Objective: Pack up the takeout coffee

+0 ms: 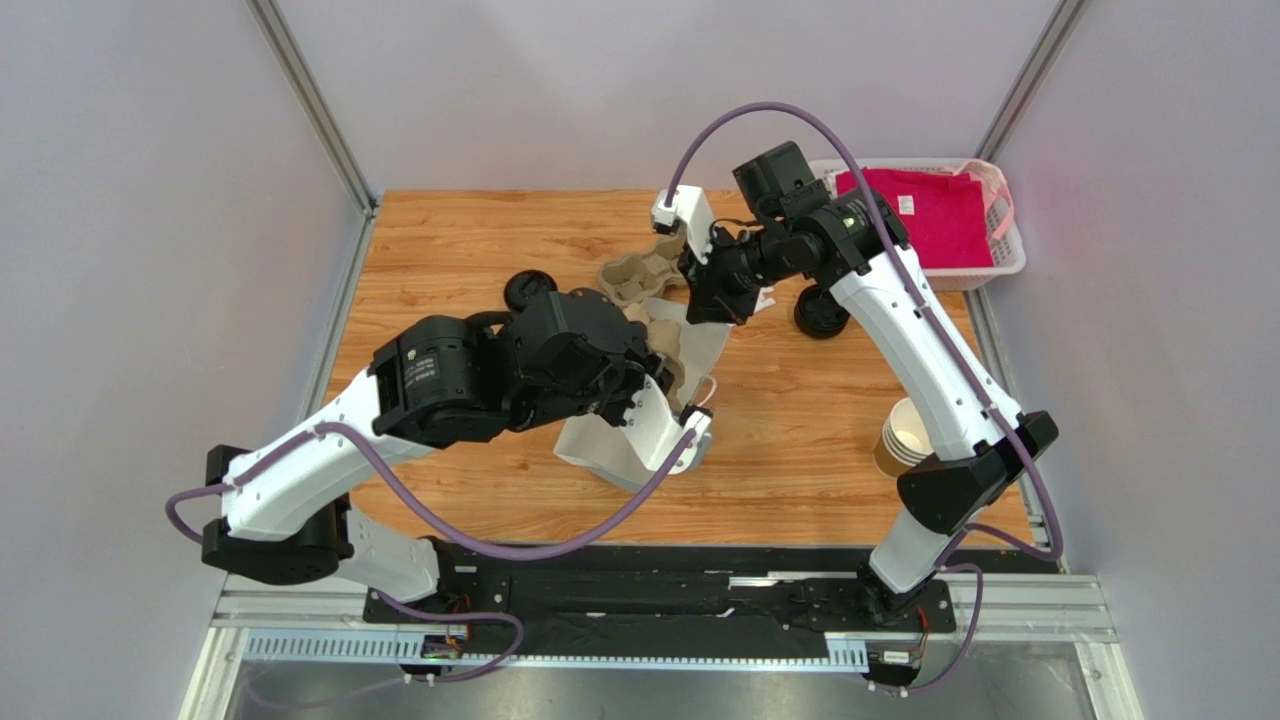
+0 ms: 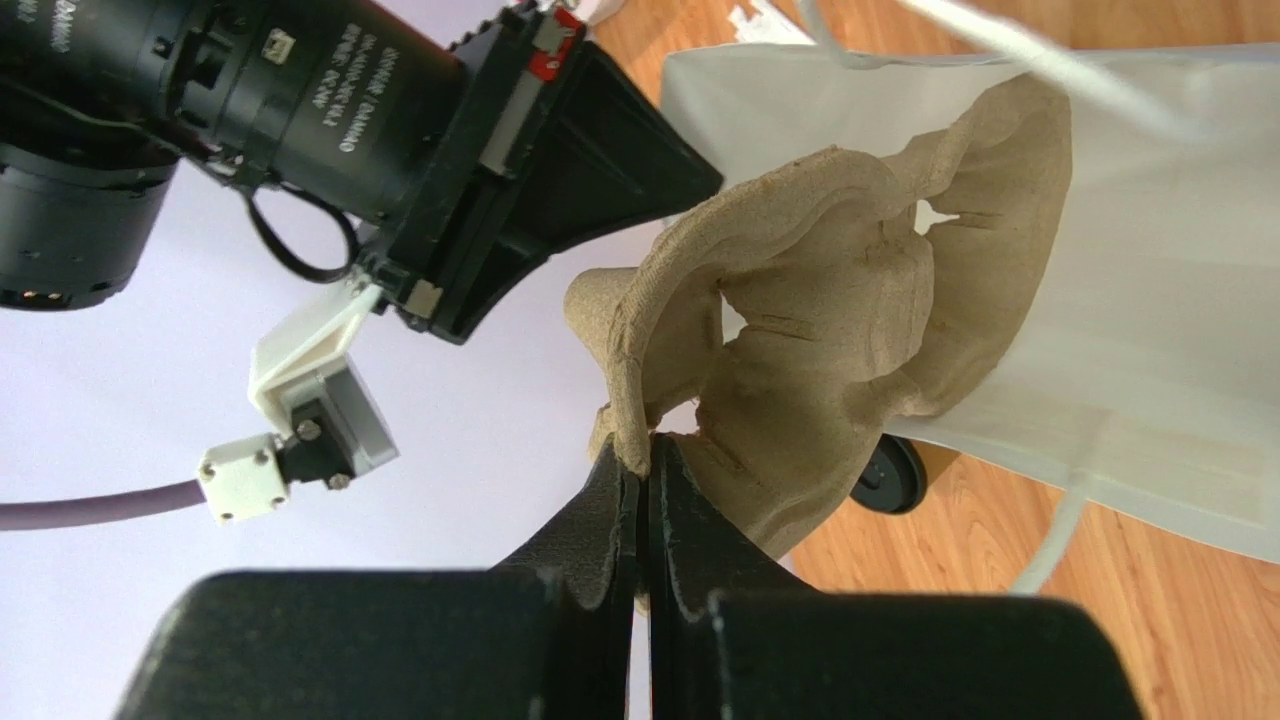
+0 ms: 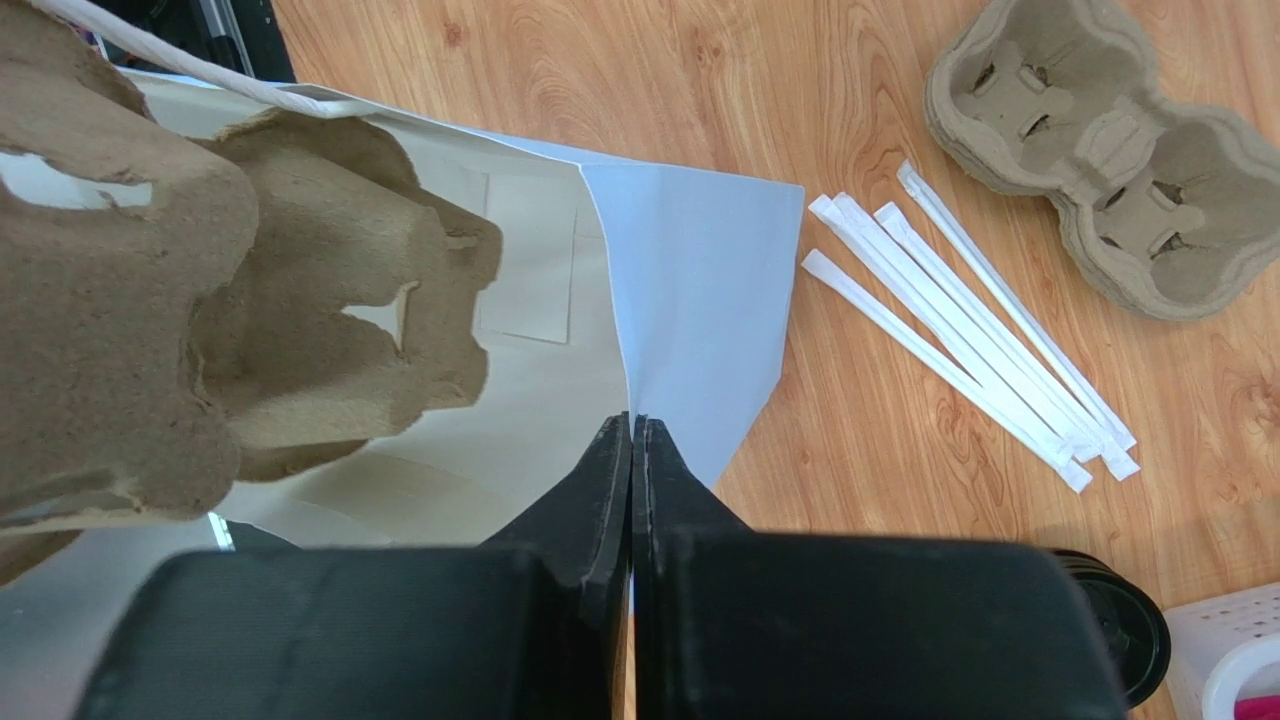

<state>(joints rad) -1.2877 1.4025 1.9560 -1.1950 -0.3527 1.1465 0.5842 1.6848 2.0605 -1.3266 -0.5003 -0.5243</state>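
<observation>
The left gripper [image 2: 646,450] is clenched on the thin edge of a moulded pulp cup carrier [image 2: 842,330], its two black fingers pressed flat together with the brown rim pinched between them. The carrier hangs tilted at the open mouth of a white paper bag [image 3: 691,285]; how far it sits inside cannot be told. The right gripper [image 3: 631,428] is likewise clamped, its fingertips pinching the bag's upper rim at a fold. Both wrists meet over the middle of the wooden table [image 1: 796,450], close together. Just beyond the bag lie a bundle of wrapped straws [image 3: 977,345] and, past them, a second carrier [image 3: 1104,165], empty and resting flat. Black lids [image 3: 1112,615] sit near a white basket [image 1: 1007,248] in the far right corner, which holds a pink cloth [image 1: 932,210]. A stack of lidless paper cups [image 1: 906,435] stands beside the right arm. A round black top on the table just beyond the left arm may be the takeout coffee [image 1: 529,285], apart from both grippers and outside the bag; only a bit of brown cup wall shows, so this is uncertain.
</observation>
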